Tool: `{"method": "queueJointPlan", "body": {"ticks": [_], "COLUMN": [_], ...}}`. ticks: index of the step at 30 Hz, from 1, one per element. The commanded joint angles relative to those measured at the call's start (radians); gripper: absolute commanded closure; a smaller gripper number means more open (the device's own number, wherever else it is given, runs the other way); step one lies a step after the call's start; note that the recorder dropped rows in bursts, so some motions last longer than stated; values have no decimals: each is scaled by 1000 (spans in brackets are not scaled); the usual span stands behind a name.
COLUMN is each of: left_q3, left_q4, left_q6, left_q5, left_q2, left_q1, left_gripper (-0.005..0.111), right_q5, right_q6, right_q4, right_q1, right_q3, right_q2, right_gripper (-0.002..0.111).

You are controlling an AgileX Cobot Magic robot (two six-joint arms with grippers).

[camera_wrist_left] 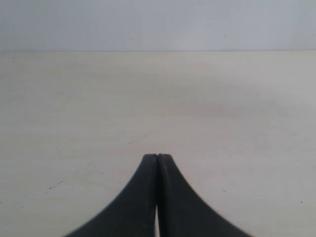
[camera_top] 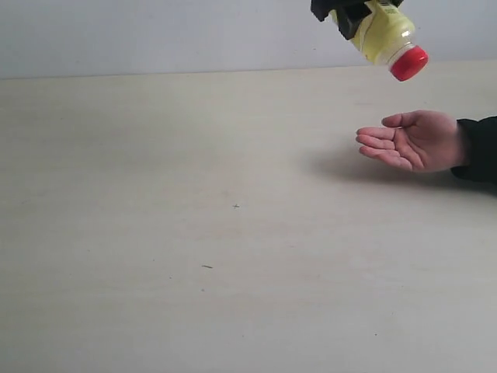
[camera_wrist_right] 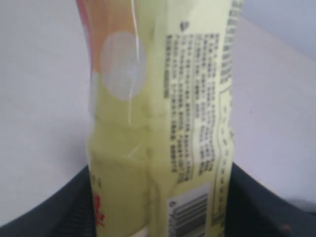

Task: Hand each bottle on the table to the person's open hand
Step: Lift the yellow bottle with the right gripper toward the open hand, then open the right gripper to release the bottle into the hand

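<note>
A yellow-labelled bottle (camera_top: 386, 35) with a red cap (camera_top: 408, 64) hangs in the air at the top right of the exterior view, tilted cap-down. My right gripper (camera_top: 351, 14) is shut on its body, and the bottle (camera_wrist_right: 163, 118) fills the right wrist view between the dark fingers (camera_wrist_right: 256, 202). Below and slightly right of the cap, a person's open hand (camera_top: 411, 140) waits palm-up above the table (camera_top: 194, 233). The bottle and the hand are apart. My left gripper (camera_wrist_left: 157, 157) is shut on nothing, low over bare tabletop. No other bottles show.
The person's black sleeve (camera_top: 480, 149) enters from the right edge. A pale wall (camera_top: 155, 35) runs behind the table's far edge. A few tiny dark specks (camera_top: 206, 266) mark the tabletop.
</note>
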Motion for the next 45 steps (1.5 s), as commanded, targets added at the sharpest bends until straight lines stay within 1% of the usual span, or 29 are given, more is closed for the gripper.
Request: {"method": "queueJointPlan", "body": {"ticks": [1,8,12,18,22,26,30,32,35,39,42,45], "left_q3": [0,0,0,0,0,0,0,0,0,0,0,0], "left_q4": [1,1,1,1,1,1,1,1,1,1,1,1], "left_q6": [-5,-5,-5,-5,-3,-5,-5,-5,-5,-5,-5,-5], "left_q5": [-7,-7,-7,-7,-7,-7,-7,-7,-7,-7,-7,-7], "left_q2": [-7,-7,-7,-7,-7,-7,-7,-7,-7,-7,-7,-7], "left_q1": [-6,-6,-6,-6,-6,-6,-6,-6,-6,-6,-6,-6], "left_gripper": [107,107,107,107,107,107,107,107,107,107,107,107], "right_q5": [5,5,5,5,-110,-179,-201,-209,-224,-266,-287,-287], "right_q6": [93,157,184,214,244,269,280,287,350,388,467,469], "right_q4": [48,41,-26,-46,-65,-84,-89,-108,-176,-192,-233,-252], "right_q1": [0,-2,-23,-67,-83,-102,-112,-112,-112,-112,-112,-112], "right_q3": [25,31,134,299,360,373,373,373,373,373,373,373], "right_q2": [-34,-124,-176,-171,-128,-52,-4,21,67,88,102,104], "right_gripper": [108,108,108,108,108,108,108,108,108,108,108,106]}}
